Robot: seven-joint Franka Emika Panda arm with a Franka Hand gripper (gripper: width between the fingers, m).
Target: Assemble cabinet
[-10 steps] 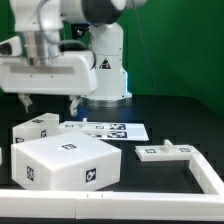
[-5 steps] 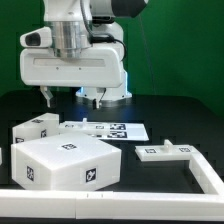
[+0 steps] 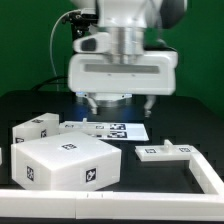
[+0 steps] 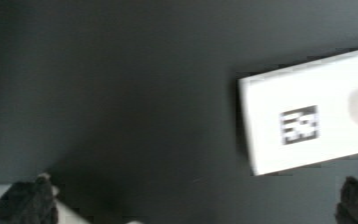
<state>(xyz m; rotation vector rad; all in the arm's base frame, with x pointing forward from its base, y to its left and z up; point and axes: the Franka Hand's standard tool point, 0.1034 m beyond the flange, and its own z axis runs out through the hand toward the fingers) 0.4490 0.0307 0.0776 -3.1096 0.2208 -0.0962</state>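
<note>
Cabinet shell (image 3: 65, 160) sits behind the long white rail, at the exterior view's left, on the black table (image 3: 190, 125). It's a big white matte box with sharp edges and black-and-white square tags on its faces. Small block (image 3: 35, 128) is just behind it, same plastic, tagged. Flat panel (image 3: 165, 152) lies low at the right, tagged. Marker board (image 3: 110, 128) is further back. Gripper (image 3: 114, 104) hangs above it, jaws spread wide, holding nothing.

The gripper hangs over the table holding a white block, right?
Not quite. The gripper does hang over the table, but it is open and empty. The exterior view shows nothing between its fingers, and the blocks lie on the table.
</note>
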